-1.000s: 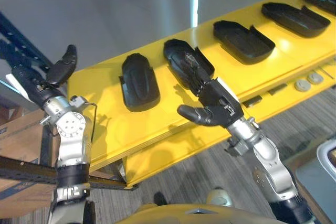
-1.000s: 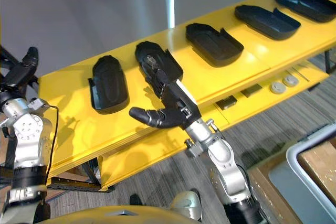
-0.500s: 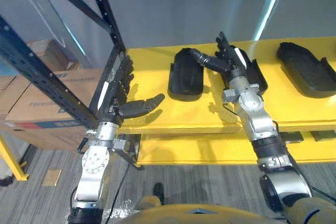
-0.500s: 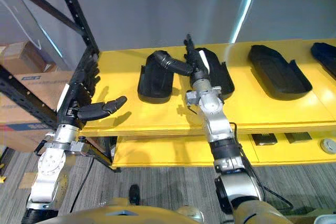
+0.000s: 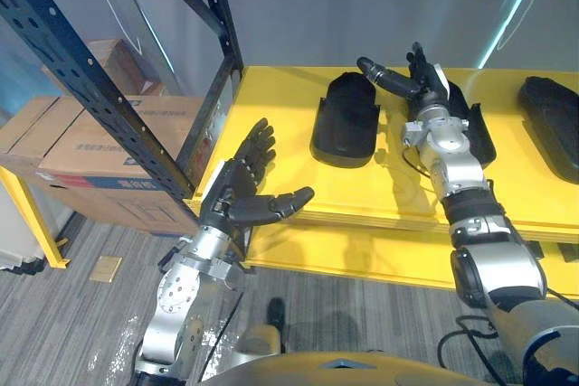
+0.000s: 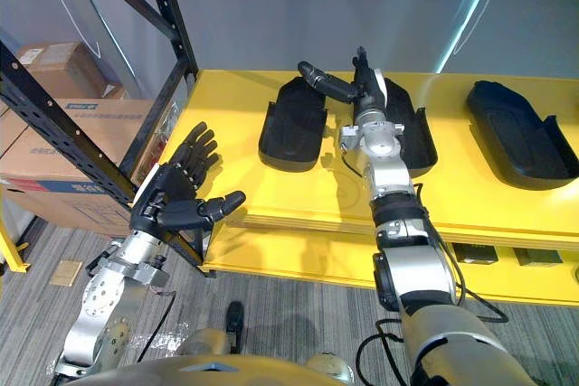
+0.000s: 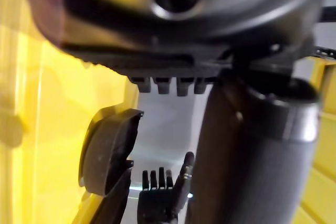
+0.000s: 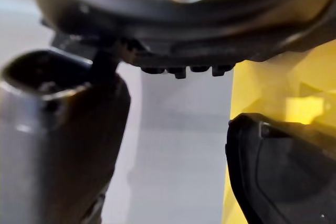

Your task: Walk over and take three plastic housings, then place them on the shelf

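At the far left a dark blue rack (image 5: 95, 97) rises slantwise, with cardboard boxes (image 5: 63, 146) stacked behind its post on the grey floor (image 5: 72, 332). Just beside the rack, the left hand (image 5: 233, 201) hangs at the front left corner of the yellow tabletop (image 5: 271, 106). Its fingers are straight and spread, its thumb juts out to the side, and it holds nothing.

Three black plastic housings lie in a row along the tabletop, well apart from that hand. The first housing (image 5: 346, 119) sits nearest the left edge, lengthwise from front to back, with bare yellow around it. Its wrist view shows this housing lying past the left hand's fingers.

To its right, the right hand (image 5: 418, 83) reaches in over the back part of the tabletop, fingers stretched out straight and thumb pointing left toward the far end of the first housing. It grips nothing. It stands over the left side of the second housing (image 5: 469, 128), which lies just beside the first; the hand does not touch it. The right wrist view shows a dark housing edge on yellow close beside the fingers.

The third housing (image 5: 552, 124) lies farther right, at the right margin of the head views, apart from both hands.
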{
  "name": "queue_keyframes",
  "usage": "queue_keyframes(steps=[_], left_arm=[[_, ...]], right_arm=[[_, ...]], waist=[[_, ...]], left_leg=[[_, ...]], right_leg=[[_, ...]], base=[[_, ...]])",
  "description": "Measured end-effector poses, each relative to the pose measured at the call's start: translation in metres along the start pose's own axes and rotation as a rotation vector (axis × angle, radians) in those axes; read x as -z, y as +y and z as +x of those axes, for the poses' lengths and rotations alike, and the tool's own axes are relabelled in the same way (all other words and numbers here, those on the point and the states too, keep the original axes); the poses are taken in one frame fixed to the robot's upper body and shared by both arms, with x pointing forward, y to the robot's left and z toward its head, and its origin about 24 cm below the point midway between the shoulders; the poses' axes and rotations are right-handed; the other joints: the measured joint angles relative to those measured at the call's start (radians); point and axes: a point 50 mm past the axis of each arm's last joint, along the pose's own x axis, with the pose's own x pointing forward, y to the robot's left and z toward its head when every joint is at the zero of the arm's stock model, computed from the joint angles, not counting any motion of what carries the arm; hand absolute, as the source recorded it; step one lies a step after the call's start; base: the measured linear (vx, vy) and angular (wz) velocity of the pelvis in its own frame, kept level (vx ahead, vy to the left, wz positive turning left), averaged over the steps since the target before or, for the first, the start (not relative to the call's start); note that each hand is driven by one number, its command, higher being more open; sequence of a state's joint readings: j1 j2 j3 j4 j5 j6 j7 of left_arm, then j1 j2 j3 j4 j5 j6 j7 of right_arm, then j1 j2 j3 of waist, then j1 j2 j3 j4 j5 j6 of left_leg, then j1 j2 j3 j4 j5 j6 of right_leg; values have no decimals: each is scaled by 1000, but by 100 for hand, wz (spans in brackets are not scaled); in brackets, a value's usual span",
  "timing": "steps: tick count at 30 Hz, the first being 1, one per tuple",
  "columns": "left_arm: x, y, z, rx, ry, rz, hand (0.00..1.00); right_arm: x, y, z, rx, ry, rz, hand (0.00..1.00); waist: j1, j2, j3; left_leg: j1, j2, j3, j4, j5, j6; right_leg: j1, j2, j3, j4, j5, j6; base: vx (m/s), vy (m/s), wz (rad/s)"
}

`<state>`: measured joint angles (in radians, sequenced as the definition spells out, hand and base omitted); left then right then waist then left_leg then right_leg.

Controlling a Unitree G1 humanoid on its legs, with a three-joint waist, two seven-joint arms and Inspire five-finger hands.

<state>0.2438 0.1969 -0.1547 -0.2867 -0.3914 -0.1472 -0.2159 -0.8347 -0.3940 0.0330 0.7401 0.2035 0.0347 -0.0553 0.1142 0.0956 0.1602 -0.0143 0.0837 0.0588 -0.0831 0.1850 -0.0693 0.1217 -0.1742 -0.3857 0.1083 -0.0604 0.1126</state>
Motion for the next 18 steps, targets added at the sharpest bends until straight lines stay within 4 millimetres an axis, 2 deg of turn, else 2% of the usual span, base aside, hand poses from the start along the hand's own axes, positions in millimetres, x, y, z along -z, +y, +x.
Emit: queue_keyframes(steps=[5, 9, 11, 16, 18], left_arm=[[1, -2, 1, 8, 3, -4, 100], [2, -5, 2, 18, 13, -12, 100], [5, -6, 2, 17, 29, -17, 100], [6, -6, 2, -9, 36, -30, 100], [6, -5, 2, -20, 31, -61, 100]], right_arm=[[-16, 5, 10, -54, 1, -15, 100], [-29, 0, 18, -47, 34, -74, 100], [-27, -2, 19, -46, 70, -125, 100], [-7, -6, 19, -25, 212, -133, 100], [-5, -8, 19, -19, 235, -133, 100]], waist=[[10, 2, 6], [22, 11, 35], [26, 10, 40], [27, 11, 44], [27, 12, 45]], left_leg=[[1, 4, -1, 0, -1, -1], [3, 11, -6, 0, 0, -2], [-1, 12, -9, 0, 1, -4], [-1, 13, -13, 0, 3, -7], [-5, 13, -13, 0, 5, -10]], right_leg=[[-4, 2, 0, 11, -7, -8], [-6, 2, -3, 28, -18, -9], [-14, 0, -5, 41, -24, -11], [-23, -1, -8, 67, -41, -14], [-35, -1, -6, 84, -49, -16]], base=[[10, -36, 0], [-21, -40, 3], [-24, -45, 5], [-7, -37, 2], [-16, -39, -1]])
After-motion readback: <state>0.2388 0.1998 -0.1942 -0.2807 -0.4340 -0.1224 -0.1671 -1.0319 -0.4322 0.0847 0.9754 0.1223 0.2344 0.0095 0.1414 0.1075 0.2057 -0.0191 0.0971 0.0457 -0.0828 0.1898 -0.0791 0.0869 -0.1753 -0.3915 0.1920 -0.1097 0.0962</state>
